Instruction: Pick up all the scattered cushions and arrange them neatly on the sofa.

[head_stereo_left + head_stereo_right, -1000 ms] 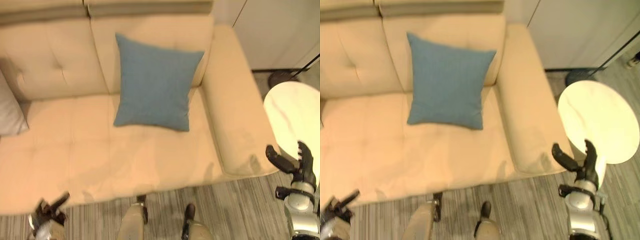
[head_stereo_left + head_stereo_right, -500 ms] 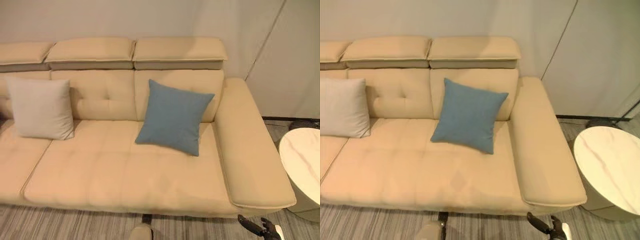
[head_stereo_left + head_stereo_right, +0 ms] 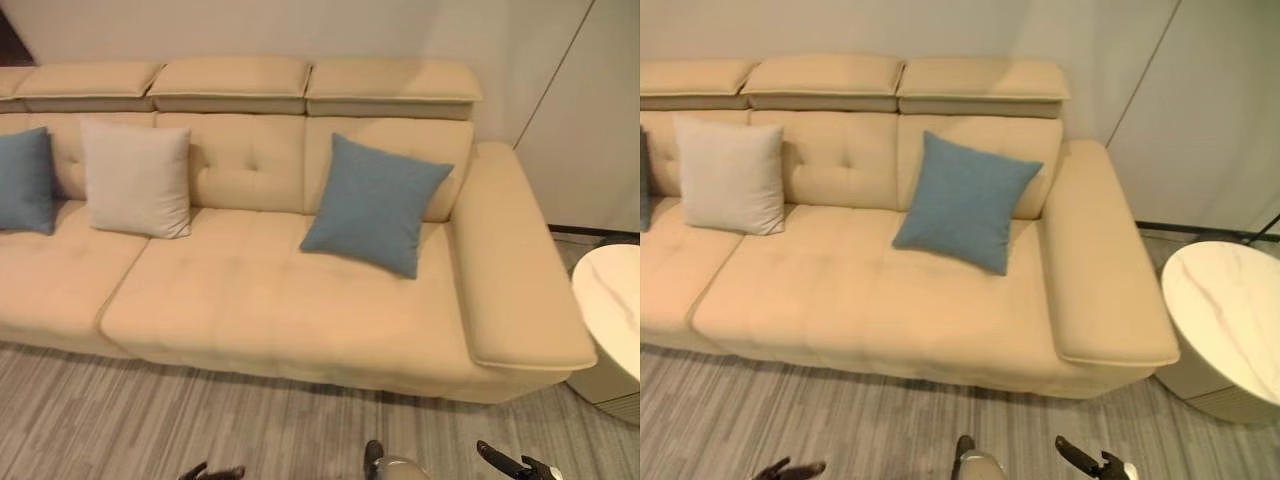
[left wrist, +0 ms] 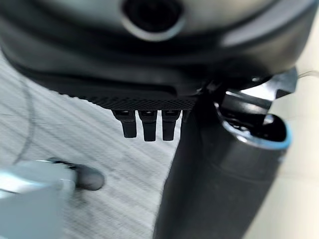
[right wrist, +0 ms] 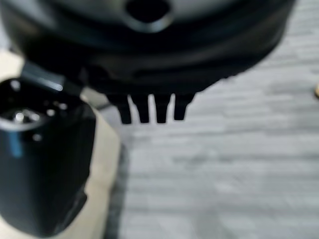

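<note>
We face a long cream tufted leather sofa (image 3: 280,300). On it, leaning on the backrest: a blue square fabric cushion (image 3: 375,203) near the right armrest, a beige square cushion (image 3: 135,178), another blue cushion (image 3: 25,180) at far left. A round white marble side table (image 3: 1225,315) stands beside the armrest. Our left hand (image 4: 144,122) and right hand (image 5: 149,107) hang low over striped grey floor (image 3: 150,410), fingers straight, holding nothing. Risk: the right-hand cushion sits tilted and could slide if bumped.

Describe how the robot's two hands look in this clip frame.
Both are dark, almost black. The left hand shows a row of short, blunt black fingers beside a thick, rounded dark thumb with a blue-edged ring at its end. The right hand looks the same: stubby black fingers and a bulky dark thumb with small shiny metal parts.
</note>
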You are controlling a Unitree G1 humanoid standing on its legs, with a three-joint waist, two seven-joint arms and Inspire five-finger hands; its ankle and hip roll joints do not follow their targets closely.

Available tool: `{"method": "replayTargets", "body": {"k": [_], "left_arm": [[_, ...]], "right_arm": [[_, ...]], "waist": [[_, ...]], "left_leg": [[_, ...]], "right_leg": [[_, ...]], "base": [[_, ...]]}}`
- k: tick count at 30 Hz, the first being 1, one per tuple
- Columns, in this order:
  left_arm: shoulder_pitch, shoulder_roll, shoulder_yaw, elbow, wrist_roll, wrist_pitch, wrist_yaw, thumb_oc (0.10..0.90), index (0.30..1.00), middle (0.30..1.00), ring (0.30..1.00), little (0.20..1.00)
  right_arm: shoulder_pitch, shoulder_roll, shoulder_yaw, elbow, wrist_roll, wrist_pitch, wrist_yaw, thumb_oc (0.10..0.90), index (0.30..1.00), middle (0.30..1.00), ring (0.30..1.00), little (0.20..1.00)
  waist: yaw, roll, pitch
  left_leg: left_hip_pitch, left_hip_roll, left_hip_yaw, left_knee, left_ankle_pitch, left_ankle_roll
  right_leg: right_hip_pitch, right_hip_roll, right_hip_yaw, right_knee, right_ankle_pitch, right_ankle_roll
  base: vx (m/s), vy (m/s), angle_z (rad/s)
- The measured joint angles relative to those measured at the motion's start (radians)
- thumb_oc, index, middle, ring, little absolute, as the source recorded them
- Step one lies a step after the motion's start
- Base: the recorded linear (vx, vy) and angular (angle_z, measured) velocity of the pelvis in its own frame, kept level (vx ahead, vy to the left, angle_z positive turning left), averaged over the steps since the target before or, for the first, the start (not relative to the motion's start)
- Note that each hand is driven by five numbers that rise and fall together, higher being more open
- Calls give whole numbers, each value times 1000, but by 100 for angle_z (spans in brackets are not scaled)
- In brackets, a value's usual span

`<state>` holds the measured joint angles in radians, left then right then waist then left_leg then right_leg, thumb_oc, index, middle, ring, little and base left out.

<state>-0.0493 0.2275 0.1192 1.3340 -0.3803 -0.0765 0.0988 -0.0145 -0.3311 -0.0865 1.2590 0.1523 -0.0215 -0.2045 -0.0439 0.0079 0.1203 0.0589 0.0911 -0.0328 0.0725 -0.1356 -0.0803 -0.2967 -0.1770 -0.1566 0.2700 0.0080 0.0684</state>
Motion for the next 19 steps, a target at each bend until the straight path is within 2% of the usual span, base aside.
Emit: {"method": "replayTargets", "body": {"k": [1,2,3,4,5,6,7,8,9,10,11,12,15,19], "left_arm": [[3,7,-2,0,-1,-2,2,800,900,900,900,900],[5,9,-5,0,-1,-2,1,800,900,900,900,900],[7,5,-31,1,-1,-2,1,800,900,900,900,900],[15,4,-31,0,0,-3,3,800,900,900,900,900],[21,5,-30,-2,1,-4,3,800,900,900,900,900],[38,9,-27,-1,1,-4,3,800,900,900,900,900],[59,22,-27,-1,2,-4,3,800,900,900,900,900],[78,31,-27,1,3,-2,3,800,900,900,900,900],[86,34,-26,1,3,-1,4,800,900,900,900,900],[93,42,-22,4,2,3,7,800,900,900,900,900],[93,48,-20,3,3,8,6,800,900,900,900,900],[85,32,-20,3,3,16,5,800,900,900,900,900],[78,26,-23,2,18,15,-5,800,900,900,900,900],[48,26,-24,-3,21,17,-6,800,900,900,900,900]], "right_arm": [[18,19,0,14,13,0,7,800,900,900,900,900],[18,29,-1,23,24,-3,7,800,900,900,900,900],[13,27,-2,26,33,4,9,800,900,900,900,900],[0,31,-4,35,44,5,12,800,900,900,900,900],[6,37,-4,43,56,15,17,800,900,900,900,900],[17,41,-4,56,59,13,21,800,900,900,900,900],[33,47,-1,75,65,17,28,800,900,900,900,900],[40,48,-1,81,66,16,30,800,900,900,900,900],[44,47,-1,87,65,16,29,800,900,900,900,900],[46,48,-1,104,64,16,29,800,900,900,900,900],[50,48,0,112,60,21,29,800,900,900,900,900],[45,33,1,111,52,25,26,800,900,900,900,900],[46,22,24,106,44,22,24,800,900,900,900,900],[43,25,39,105,24,23,25,800,900,900,900,900]], "waist": [[-5,-24,-9],[-5,-29,-9],[5,-6,-5],[12,15,14],[13,32,17],[22,36,15],[35,25,4],[41,24,0],[45,9,-6],[65,-4,-13],[76,-19,-16],[80,2,-14],[78,-6,-33],[80,-19,-67]], "left_leg": [[-31,-33,8,27,-2,23],[-67,-64,17,73,-6,48],[-87,-46,23,78,-5,60],[-103,-35,59,79,24,75],[-95,-25,67,59,31,86],[-108,-23,81,63,33,88],[-105,-20,105,57,34,89],[-97,-19,121,46,42,85],[-94,-18,135,37,49,78],[-90,-16,155,29,68,59],[-91,-19,172,26,71,53],[-92,-1,179,27,81,44],[-79,24,190,18,92,26],[-75,27,195,6,94,22]], "right_leg": [[10,-20,-1,-48,5,14],[20,-25,0,-109,14,25],[19,-27,5,-144,-5,74],[5,-27,-13,-76,-8,42],[-21,-30,-32,48,-26,38],[-12,-32,-51,124,-61,45],[11,-41,-75,221,-107,41],[64,-39,-89,208,-126,43],[97,-33,-98,195,-138,55],[161,-25,-118,120,-175,52],[198,-11,-124,27,-171,32],[214,24,-135,-27,-120,2],[226,54,-134,-66,-106,-11],[215,62,-116,-74,-111,-12]], "base": [[-273,248,-13],[-340,312,-30],[-186,170,-37],[-242,249,-50],[-92,123,-37],[-127,173,-55],[-112,119,-53],[-87,81,-59],[-73,29,-56],[-56,-14,-61],[-74,-40,-66],[-30,-53,-58],[12,-45,-30],[21,-27,-10]]}}
